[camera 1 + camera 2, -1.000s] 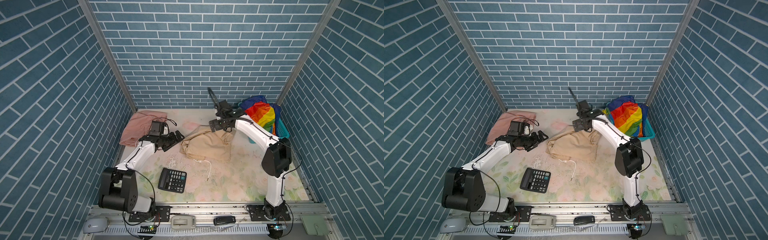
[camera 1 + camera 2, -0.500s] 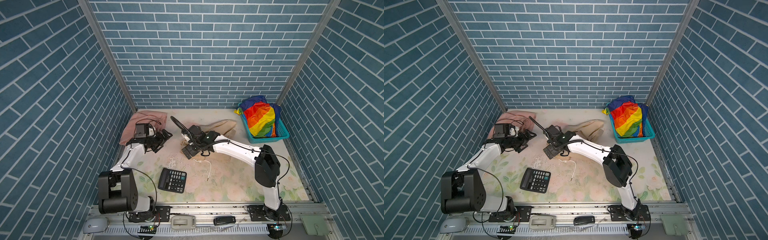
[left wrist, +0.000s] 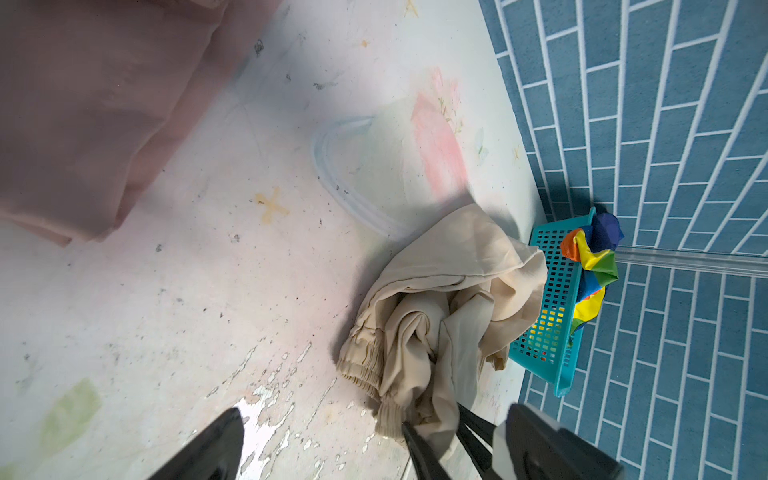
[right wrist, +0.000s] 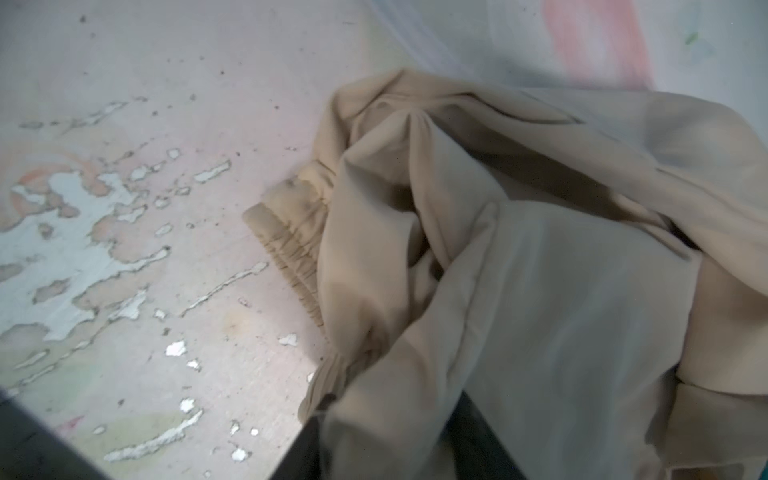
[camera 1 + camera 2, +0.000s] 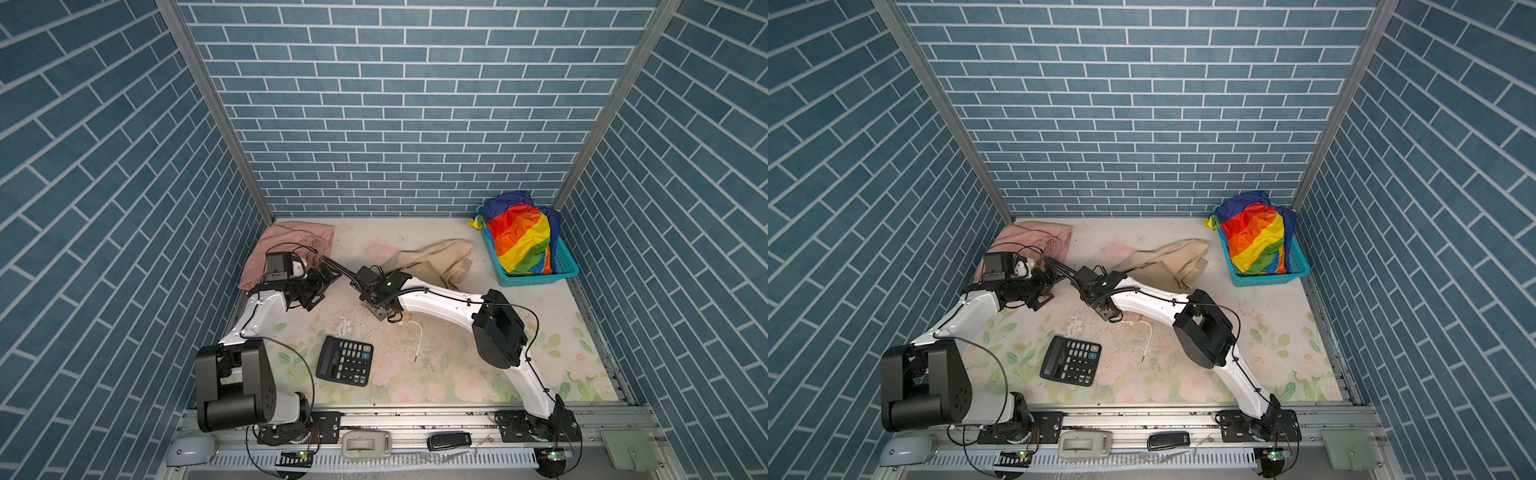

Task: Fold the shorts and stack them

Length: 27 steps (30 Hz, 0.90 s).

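Note:
The beige shorts lie crumpled mid-table, reaching back toward the basket. My right gripper is closing on their gathered waistband end, and cloth bunches between its dark fingers. The left wrist view shows those thin fingers closing on the beige shorts. My left gripper stands open and empty just left of that grip. The salmon-pink shorts lie in the back left corner. The rainbow shorts fill the basket.
The teal mesh basket stands at the back right against the wall. A black calculator lies near the front, with a white drawstring beside it. Blue brick walls close three sides.
My right gripper swung from the back by the basket down to the shorts' left front end and began closing on the waistband. The beige shorts now trail back right. My left gripper drew back left.

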Motion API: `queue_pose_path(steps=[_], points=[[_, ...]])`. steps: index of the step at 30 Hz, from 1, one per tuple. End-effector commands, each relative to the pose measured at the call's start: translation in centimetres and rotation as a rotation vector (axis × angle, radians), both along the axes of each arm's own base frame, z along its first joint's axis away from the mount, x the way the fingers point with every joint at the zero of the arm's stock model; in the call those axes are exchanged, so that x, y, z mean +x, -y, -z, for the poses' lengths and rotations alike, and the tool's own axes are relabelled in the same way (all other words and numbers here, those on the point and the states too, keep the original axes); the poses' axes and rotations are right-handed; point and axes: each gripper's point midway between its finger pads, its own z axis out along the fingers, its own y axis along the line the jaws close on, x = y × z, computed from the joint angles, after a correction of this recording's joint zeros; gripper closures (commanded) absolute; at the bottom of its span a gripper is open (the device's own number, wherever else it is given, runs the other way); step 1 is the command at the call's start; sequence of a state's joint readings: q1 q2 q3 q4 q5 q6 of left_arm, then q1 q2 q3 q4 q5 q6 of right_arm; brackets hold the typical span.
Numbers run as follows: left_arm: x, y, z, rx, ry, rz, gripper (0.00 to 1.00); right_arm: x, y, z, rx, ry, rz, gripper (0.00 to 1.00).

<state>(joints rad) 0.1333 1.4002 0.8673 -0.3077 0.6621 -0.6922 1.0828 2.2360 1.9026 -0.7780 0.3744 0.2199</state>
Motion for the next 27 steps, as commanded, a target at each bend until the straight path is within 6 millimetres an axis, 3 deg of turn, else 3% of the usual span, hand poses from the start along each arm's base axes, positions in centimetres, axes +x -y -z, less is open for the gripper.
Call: queue_pose_path(steps=[1,2,3,7,12,15,20,23,27], points=[[-0.4,0.1,-0.2,-0.004,0.022,0.007,0.00,1.9,2.0,-2.2,-0.040,0.087,0.054,0.82],[-0.5,0.3,-0.3,-0.005,0.025,0.016,0.00,2.3,2.2,-2.3,-0.039,0.096,0.057,0.86],[-0.6,0.7,-0.4,-0.005,0.028,0.029,0.00,2.5,2.3,-4.2,-0.003,0.120,0.059,0.87],[-1.2,3.3,-0.7,0.048,0.031,0.131,0.00,4.1,3.5,-7.3,0.060,0.131,0.086,0.89],[-1.6,8.0,-0.1,0.105,0.014,0.268,0.00,6.6,7.6,-9.3,0.095,0.125,0.173,1.00],[-1.7,10.6,0.6,0.148,-0.005,0.348,0.00,8.5,12.5,-11.1,0.099,0.152,0.264,1.00],[-2.3,13.4,2.4,0.202,-0.065,0.473,0.01,12.0,23.5,-13.4,0.144,0.164,0.477,1.00],[-3.2,14.5,3.5,0.255,-0.114,0.562,0.00,13.3,28.1,-14.2,0.167,0.172,0.570,1.00],[-4.1,15.5,4.7,0.322,-0.165,0.640,0.00,14.2,32.4,-15.2,0.223,0.182,0.669,1.00]])
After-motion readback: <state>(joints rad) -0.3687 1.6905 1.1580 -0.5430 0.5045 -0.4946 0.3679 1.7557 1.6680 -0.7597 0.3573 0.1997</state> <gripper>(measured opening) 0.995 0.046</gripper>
